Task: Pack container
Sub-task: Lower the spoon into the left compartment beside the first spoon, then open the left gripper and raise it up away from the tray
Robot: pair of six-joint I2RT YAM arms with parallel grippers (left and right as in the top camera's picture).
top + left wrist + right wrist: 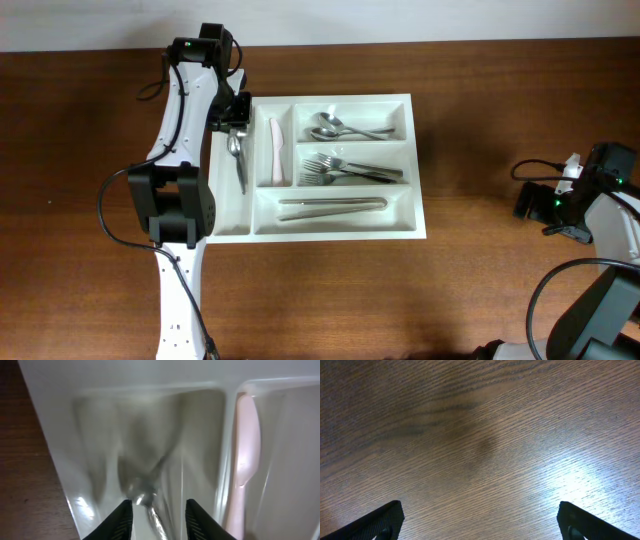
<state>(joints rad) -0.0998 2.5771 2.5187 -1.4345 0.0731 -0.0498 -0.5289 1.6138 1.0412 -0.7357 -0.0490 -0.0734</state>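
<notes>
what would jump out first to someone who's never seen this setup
A big white tray sits mid-table, with spoons, forks and a pink utensil sorted into its compartments. The left pincer hangs over the leftmost slot, fingers apart around a metal utensil. The right pincer hovers wide open over the wooden table, far right.

No text, label, brand, number or sign can be read in any view.
</notes>
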